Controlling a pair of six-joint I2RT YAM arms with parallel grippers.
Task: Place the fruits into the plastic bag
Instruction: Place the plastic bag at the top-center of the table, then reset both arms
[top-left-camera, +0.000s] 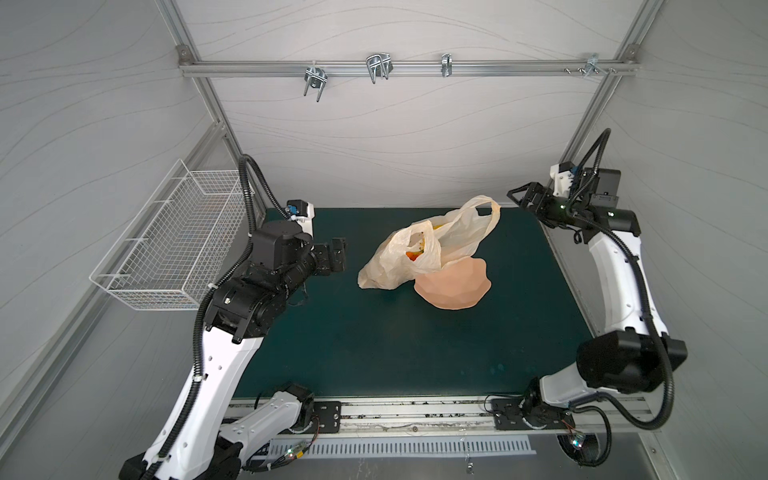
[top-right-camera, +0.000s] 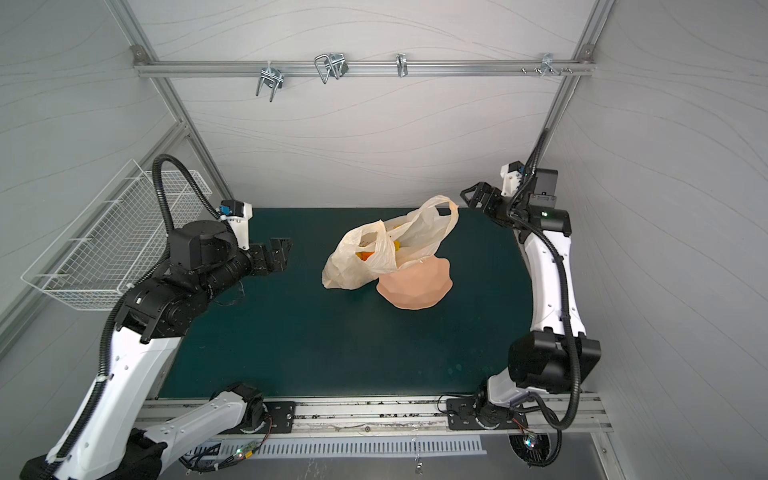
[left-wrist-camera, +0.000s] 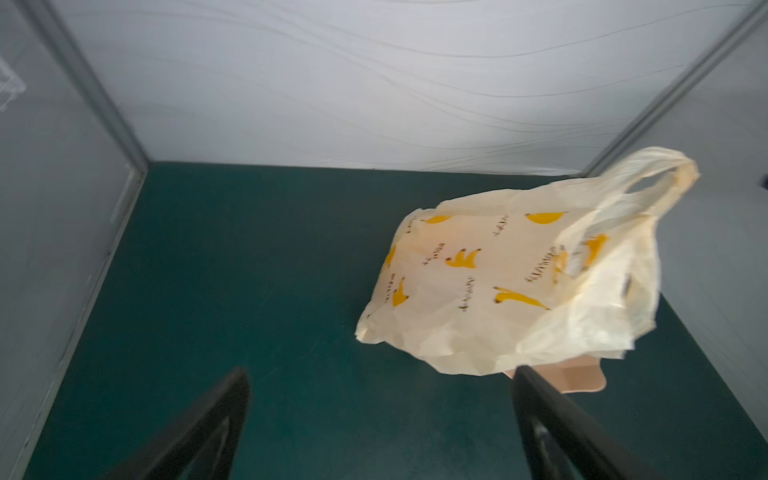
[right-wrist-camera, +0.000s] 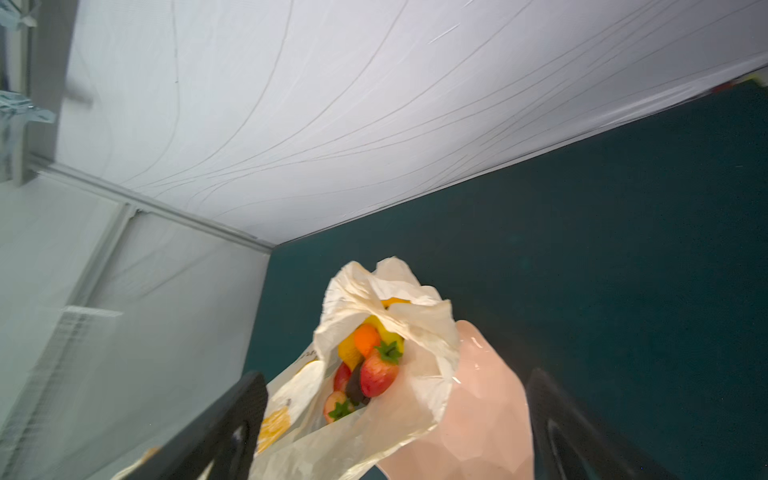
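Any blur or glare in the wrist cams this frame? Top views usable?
Left wrist: plastic bag smeared at its edges, print soft. Right wrist: back wall streaked, fruits fairly sharp, small glare spots on the pink dish. Both top views: sharp and evenly lit.

cream crinkly plastic bag (top-left-camera: 388, 266) mid-way on dark-green table mat (top-left-camera: 374, 353), its right part resting on wavy-edged pink dish (top-left-camera: 457, 291) | small toy fruits (right-wrist-camera: 370, 365) inside bag | white wire basket (top-left-camera: 174, 249) on left wall | left gripper (top-left-camera: 338, 254) left of bag, apart | right gripper (top-left-camera: 514, 197) just behind-right of bag's rear handle
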